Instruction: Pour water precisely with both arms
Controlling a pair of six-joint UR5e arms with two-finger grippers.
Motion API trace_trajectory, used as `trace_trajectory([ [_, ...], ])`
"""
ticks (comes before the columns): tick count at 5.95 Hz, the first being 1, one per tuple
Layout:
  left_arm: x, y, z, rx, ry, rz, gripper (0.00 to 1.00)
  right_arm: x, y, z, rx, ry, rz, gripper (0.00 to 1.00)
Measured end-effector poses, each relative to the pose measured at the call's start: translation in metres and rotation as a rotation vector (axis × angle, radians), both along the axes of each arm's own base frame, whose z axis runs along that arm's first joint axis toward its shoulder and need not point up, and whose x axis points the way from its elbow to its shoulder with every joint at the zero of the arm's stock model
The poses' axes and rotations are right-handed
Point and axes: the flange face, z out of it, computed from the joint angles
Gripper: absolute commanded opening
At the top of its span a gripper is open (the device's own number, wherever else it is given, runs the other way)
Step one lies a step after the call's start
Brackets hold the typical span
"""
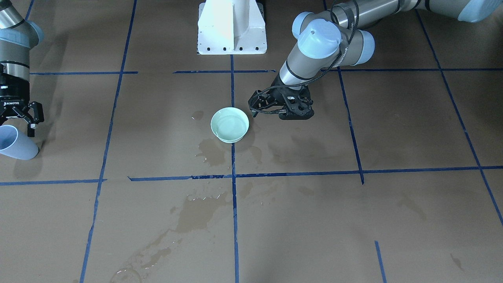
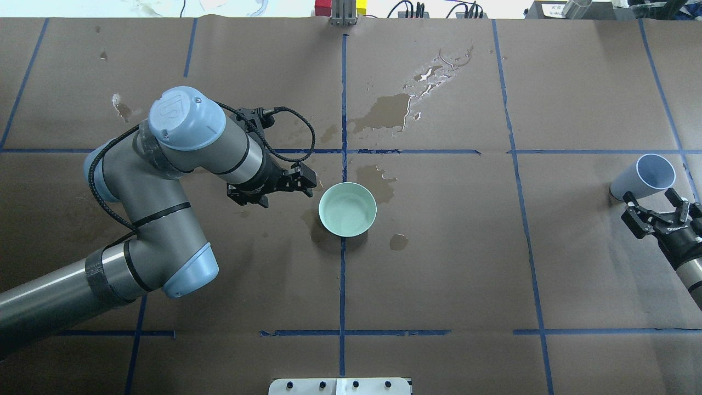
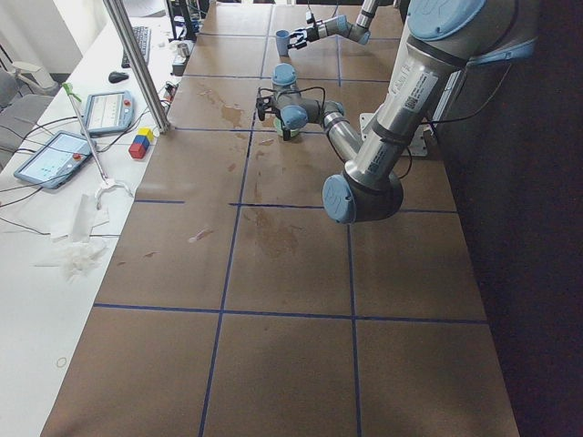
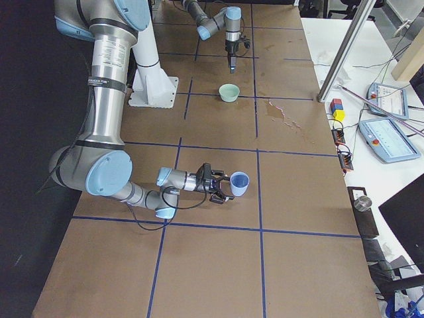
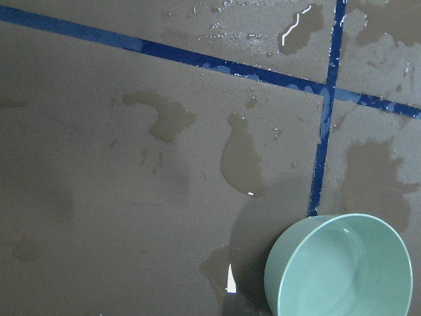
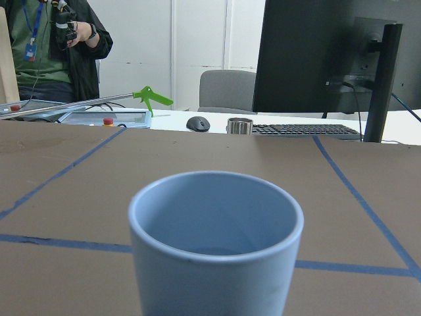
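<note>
A pale green bowl [image 1: 230, 124] [image 2: 347, 209] with some water in it stands at the table's middle. My left gripper [image 2: 308, 181] [image 1: 254, 110] hangs low just beside the bowl and is open and empty. The left wrist view shows the bowl [image 5: 339, 266] at the lower right. A light blue cup [image 2: 644, 175] [image 1: 15, 143] stands at the table's end on my right. My right gripper [image 2: 656, 209] [image 1: 21, 118] is open right behind the cup, with its fingers apart and not closed on it. The cup [image 6: 216, 243] fills the lower middle of the right wrist view.
Water puddles [image 2: 390, 112] [image 1: 202, 210] lie on the brown paper around and beyond the bowl. Blue tape lines [image 2: 343, 109] cross the table. The white pedestal base [image 1: 232, 27] stands at the robot's edge. A desk with tablets [image 4: 387, 139] and a person [image 6: 56, 46] lie beyond the far edge.
</note>
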Motion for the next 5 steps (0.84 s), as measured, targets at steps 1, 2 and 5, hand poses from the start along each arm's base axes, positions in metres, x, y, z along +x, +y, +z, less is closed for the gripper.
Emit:
trace_trajectory([
  [1,0.000,0.000,0.001,-0.001,-0.001,0.000,0.99,-0.012,-0.007,-0.007,0.012,0.005,0.000,1.00],
  [2,0.000,0.000,0.001,-0.001,-0.001,0.000,0.99,-0.022,-0.014,-0.012,0.023,0.013,0.000,1.00],
  [5,0.000,0.000,0.002,0.000,-0.002,0.000,0.99,-0.012,-0.032,-0.012,0.012,0.015,-0.005,1.00],
])
